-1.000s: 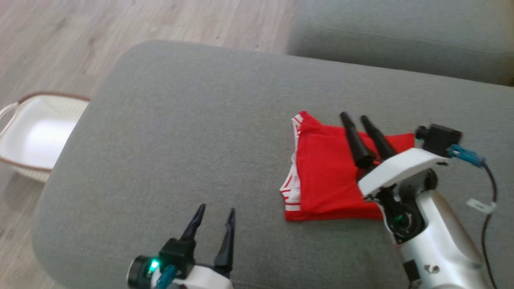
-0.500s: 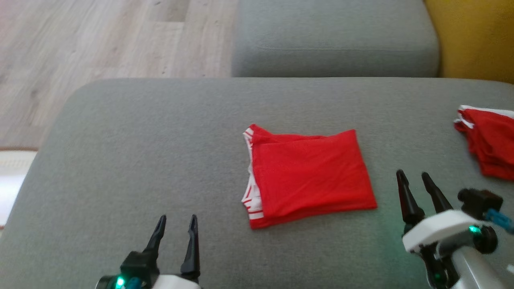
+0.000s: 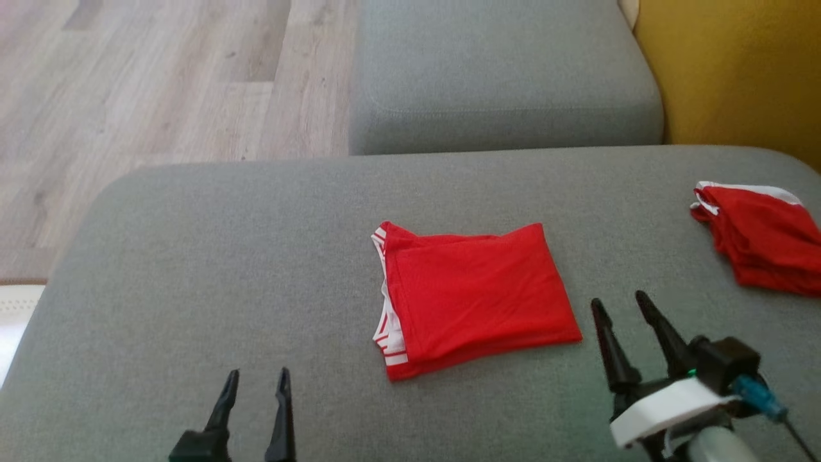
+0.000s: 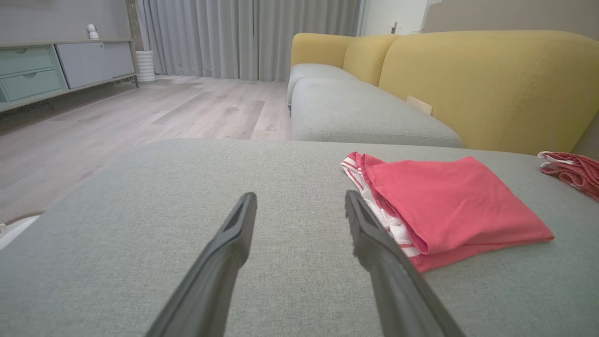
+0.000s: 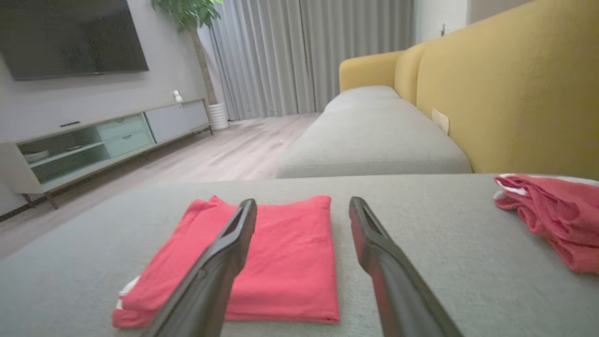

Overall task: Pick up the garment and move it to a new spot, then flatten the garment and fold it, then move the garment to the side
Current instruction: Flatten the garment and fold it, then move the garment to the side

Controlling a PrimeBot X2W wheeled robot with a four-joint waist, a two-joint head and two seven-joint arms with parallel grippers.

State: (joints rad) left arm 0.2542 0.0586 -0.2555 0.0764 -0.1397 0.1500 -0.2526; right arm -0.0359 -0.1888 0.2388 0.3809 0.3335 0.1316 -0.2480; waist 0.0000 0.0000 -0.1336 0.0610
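Closest to me, the left gripper hovers low over the near edge of the grey seat. Its two dark fingers are spread wide with nothing between them. The right gripper is off to the other side and a touch further in, jaws just as wide apart and holding nothing. Its tips stop near the garment's near right corner without touching it.

The garment lies between the two grippers and a little beyond them, about the middle of the seat. It is folded into a flat red rectangle, sitting slightly askew to the seat's front edge. White-striped trim peeks out along its left side, where the layers stack up. The top face is mostly smooth, with a few soft creases.

Further right, near the seat's edge and well apart from the first, a second garment, also red with white trim, lies in a looser, rumpled heap.

Beyond that, a far seat in the same grey runs away from me, with a yellow backrest rising along its right side. Pale wood floor stretches off to the left. Across the room a low cabinet with pale green drawers stands against the wall under a dark TV. A plant stands beside grey curtains.
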